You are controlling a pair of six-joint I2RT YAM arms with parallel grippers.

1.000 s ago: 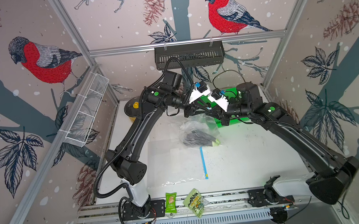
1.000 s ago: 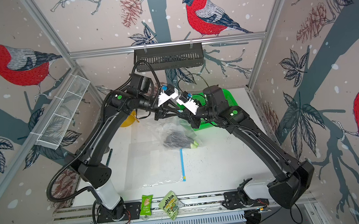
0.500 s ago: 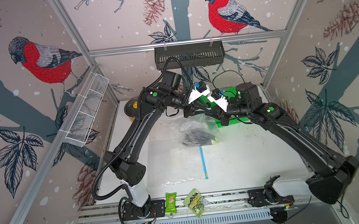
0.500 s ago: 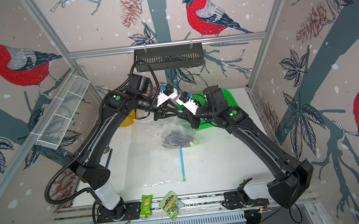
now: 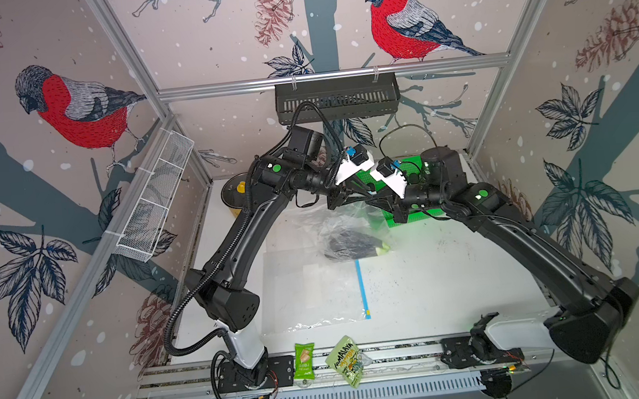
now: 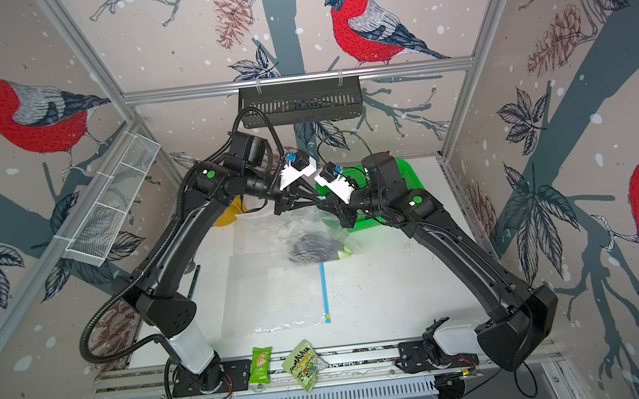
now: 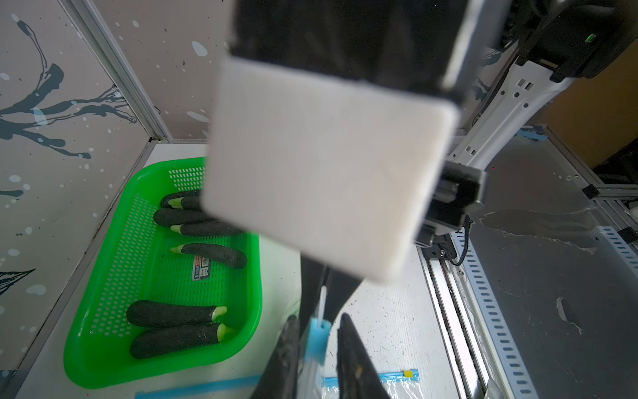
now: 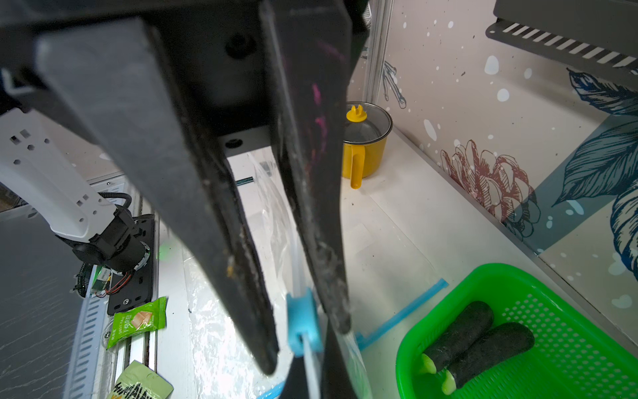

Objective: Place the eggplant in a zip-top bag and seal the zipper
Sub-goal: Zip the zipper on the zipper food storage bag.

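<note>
While it lies crosswise, the eggplant (image 5: 348,245) points stem rightward

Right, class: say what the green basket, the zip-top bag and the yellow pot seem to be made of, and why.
The green basket looks like glossy moulded plastic: hole grid, rounded rim. The zip-top bag is thin clear plastic film, wrinkled, shiny; the eggplant shows through. The yellow pot is probably painted or enamelled metal, given its steel-looking rim; the lid looks like glass.
</note>
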